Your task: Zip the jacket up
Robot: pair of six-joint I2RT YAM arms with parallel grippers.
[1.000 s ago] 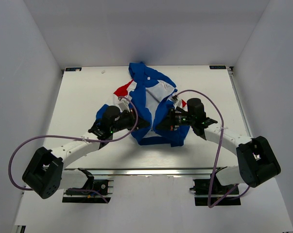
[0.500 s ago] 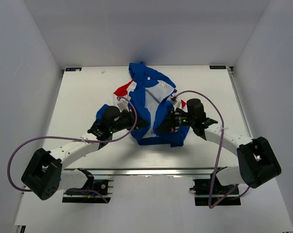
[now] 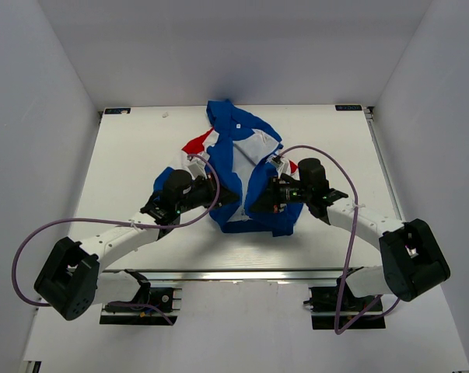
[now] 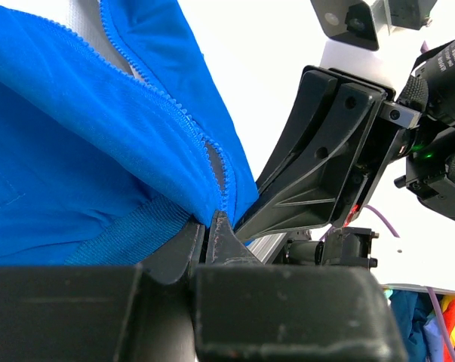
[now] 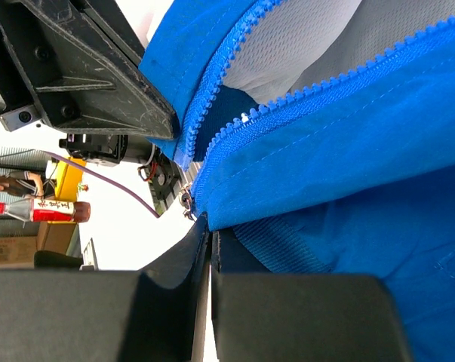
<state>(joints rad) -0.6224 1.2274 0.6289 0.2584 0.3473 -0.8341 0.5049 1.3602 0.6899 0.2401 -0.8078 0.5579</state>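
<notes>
From above, my left gripper (image 3: 221,196) comes in from 8 o'clock. It is pinched nearly closed on the jacket (image 3: 236,140) at the lower corner of the front panel on that side. My left wrist camera confirms it: the two fingertips (image 4: 221,230) meet on the blue fabric right where that panel's row of zipper teeth (image 4: 163,94) ends, with the ribbed hem band (image 4: 129,230) just at their 9 o'clock.

The jacket lies in the middle of the table (image 3: 133,155), collar toward 12 o'clock and hem toward 6 o'clock. Its front is unzipped and spread, so the white lining (image 3: 246,154) shows between the two blue panels. A red patch (image 3: 195,144) pokes out at its 10 o'clock side.

My right gripper (image 3: 259,203) reaches in from 4 o'clock, close beside the left one. It is fully closed on the jacket at the bottom edge of the other front panel. In my right wrist camera the fingers pinch the blue cloth just under the second row of teeth (image 5: 318,87). A small silvery metal piece (image 5: 187,199) sits at the teeth's lower end; I cannot tell whether it is the slider. The two rows lie apart there, with mesh lining (image 5: 302,34) showing between them toward 12 o'clock.
</notes>
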